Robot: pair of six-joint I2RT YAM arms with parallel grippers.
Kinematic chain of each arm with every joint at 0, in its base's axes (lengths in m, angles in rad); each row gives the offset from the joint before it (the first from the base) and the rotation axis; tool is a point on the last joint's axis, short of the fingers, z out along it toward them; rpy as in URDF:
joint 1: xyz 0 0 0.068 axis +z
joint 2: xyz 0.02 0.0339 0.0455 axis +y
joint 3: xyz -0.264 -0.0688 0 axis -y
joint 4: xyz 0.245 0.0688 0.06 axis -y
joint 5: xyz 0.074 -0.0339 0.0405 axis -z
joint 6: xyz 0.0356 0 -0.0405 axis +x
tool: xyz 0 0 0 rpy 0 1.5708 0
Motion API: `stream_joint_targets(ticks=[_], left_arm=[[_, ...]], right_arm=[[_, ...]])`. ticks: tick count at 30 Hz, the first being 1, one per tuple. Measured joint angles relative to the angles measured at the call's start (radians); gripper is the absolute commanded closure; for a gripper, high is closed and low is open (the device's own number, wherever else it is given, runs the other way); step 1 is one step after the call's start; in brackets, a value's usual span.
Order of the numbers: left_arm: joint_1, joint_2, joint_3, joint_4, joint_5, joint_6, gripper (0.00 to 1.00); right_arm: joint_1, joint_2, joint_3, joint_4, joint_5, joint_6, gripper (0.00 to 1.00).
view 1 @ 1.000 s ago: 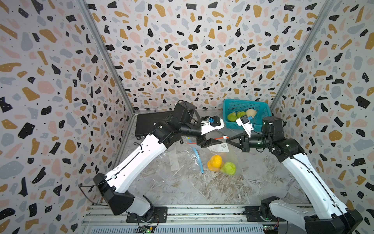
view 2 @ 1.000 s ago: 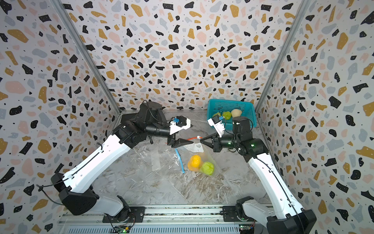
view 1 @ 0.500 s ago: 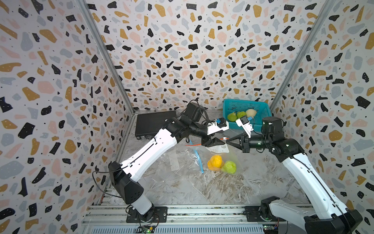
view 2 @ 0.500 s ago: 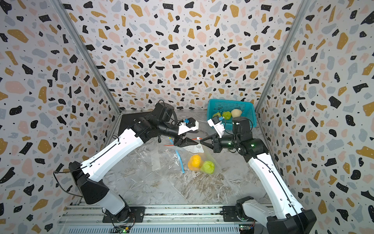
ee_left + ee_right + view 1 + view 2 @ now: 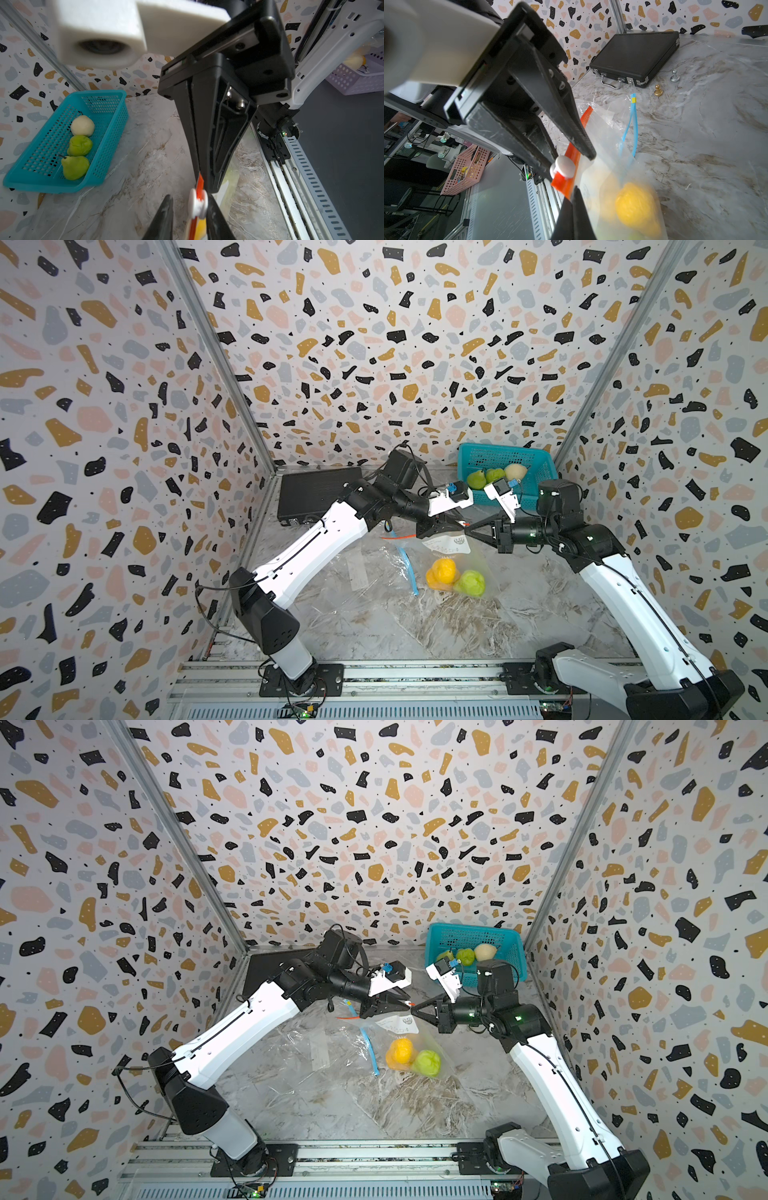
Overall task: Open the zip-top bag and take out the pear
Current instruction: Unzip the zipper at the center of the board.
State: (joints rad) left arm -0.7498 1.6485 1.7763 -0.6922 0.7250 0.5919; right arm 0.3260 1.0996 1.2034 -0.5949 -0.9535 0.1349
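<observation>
Sitting nearest, low in the still-zipped zip-top bag (image 5: 446, 549): the pear (image 5: 442, 572), judged the yellow one, beside a green fruit (image 5: 471, 583). Further back, pinching the bag's orange strip (image 5: 574, 152) with the right gripper (image 5: 468, 529), jaws together. Drawn in from wide a second ago around the white slider (image 5: 562, 166): left gripper (image 5: 457, 526), jaws narrowly apart, unclamped. Nearly set for unzipping. Farthest, teal basket (image 5: 498, 456), untouched.

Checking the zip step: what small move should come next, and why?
Probably close the left gripper fully on the slider before any pull. Its jaws straddle the slider with a gap on one side. The right gripper is pinching the end of the orange strip, so the zip looks braced.
</observation>
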Motion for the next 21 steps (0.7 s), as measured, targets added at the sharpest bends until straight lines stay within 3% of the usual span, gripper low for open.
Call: stream_joint_targets(ticks=[21], left_arm=[[-0.004, 0.020, 0.056, -0.046, 0.000, 0.003, 0.87]], right_arm=[[0.000, 0.000, -0.002, -0.001, 0.003, 0.001, 1.00]])
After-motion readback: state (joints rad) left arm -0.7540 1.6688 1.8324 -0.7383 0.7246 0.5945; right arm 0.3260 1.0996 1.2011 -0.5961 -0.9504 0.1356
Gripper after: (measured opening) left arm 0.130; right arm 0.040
